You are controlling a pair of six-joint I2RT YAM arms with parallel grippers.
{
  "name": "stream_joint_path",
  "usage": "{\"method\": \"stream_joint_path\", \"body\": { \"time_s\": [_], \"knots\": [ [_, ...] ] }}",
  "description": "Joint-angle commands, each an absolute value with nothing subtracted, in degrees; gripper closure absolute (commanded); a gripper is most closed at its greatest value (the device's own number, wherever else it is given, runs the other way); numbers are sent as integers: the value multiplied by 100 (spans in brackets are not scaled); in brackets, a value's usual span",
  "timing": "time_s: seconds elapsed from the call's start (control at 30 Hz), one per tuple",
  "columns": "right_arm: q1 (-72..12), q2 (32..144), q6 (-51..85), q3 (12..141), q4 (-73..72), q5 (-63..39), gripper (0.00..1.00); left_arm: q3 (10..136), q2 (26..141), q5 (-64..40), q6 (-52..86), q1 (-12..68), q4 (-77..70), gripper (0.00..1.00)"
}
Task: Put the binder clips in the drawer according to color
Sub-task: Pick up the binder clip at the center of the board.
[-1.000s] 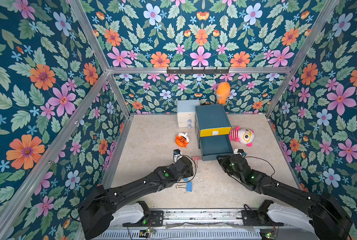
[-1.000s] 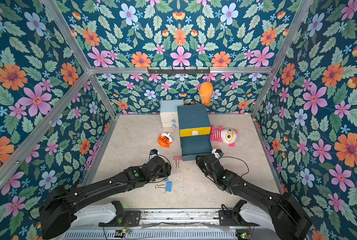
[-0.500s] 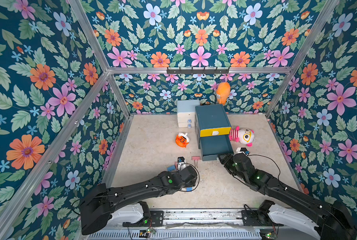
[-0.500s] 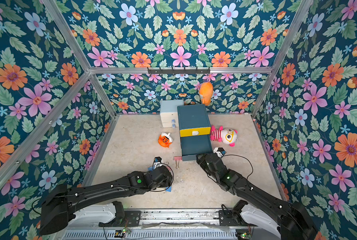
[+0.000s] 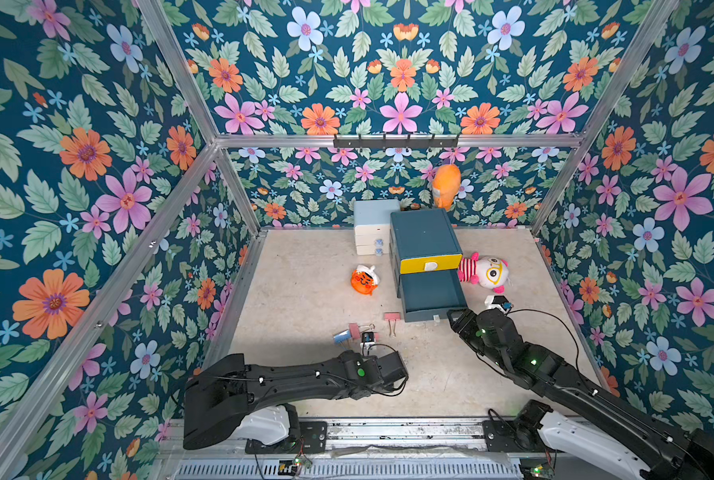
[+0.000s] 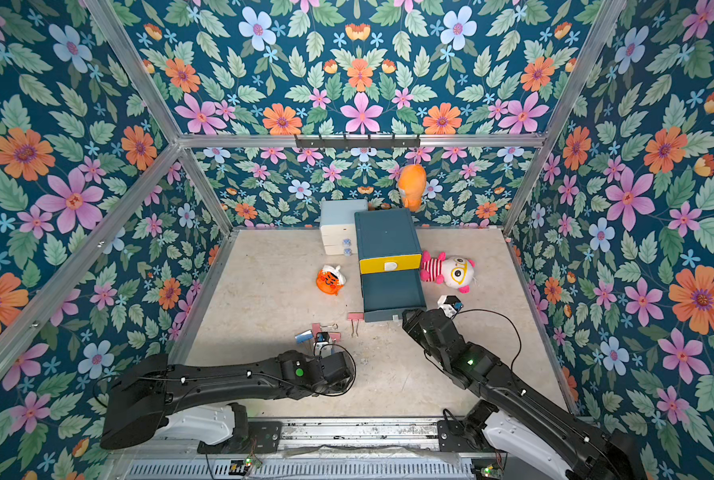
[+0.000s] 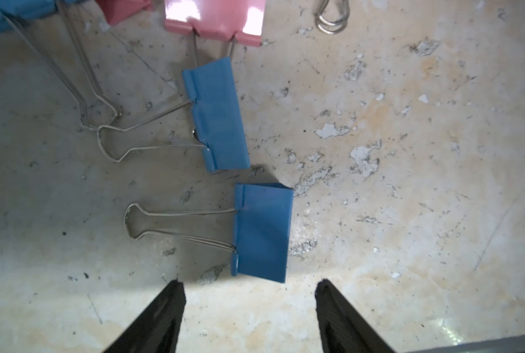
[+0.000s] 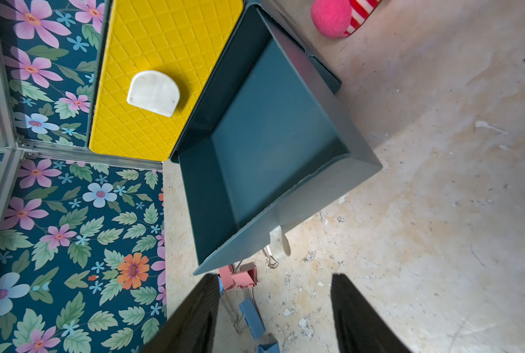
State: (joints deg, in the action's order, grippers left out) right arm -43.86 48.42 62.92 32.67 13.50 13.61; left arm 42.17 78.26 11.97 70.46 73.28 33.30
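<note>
Blue and pink binder clips (image 5: pixel 353 331) are lying loose on the beige tabletop (image 5: pixel 305 291) while both grippers are hovering with jaws spread and gripping nothing.

In the left wrist view, the left gripper (image 7: pixel 249 287) is hanging open just short of a blue clip (image 7: pixel 261 232). A second blue clip (image 7: pixel 217 116) is lying just beyond it, and a pink clip (image 7: pixel 215 21) is sitting farther on, its wire handles reaching that second blue clip. Farther out, a lone pink clip (image 5: pixel 392 316) is lying just beside the pulled-out teal drawer (image 8: pixel 270 131), and the right gripper (image 8: pixel 275 281) is hovering open near its front. The drawer is sticking out of the dark teal cabinet (image 5: pixel 424 237) beneath the yellow drawer front (image 5: pixel 413 266). An orange toy (image 5: pixel 363 281) and a striped plush (image 5: pixel 485 272) are lying on either side of the cabinet.
</note>
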Motion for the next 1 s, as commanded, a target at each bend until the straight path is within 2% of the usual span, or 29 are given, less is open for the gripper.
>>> {"method": "stream_joint_path", "body": {
  "time_s": [0.0,0.4,0.63,0.8,0.97],
  "knots": [
    [-4389,4799,6062,3367,1621,1503,39,4245,8070,1048,7146,7330,3186,27],
    [-4393,4309,5195,4028,3047,1491,39,4227,8699,1204,7002,7190,2655,34],
    [-4394,4039,5269,3957,3282,1450,39,4297,8837,1291,6926,7190,2628,60],
    [-4394,3931,5204,3939,3496,1467,40,4533,8524,1452,6840,7215,2931,68],
    [-4390,3716,5146,3946,3740,1572,40,4942,8156,1597,6693,7233,3267,69]
  ]
}}
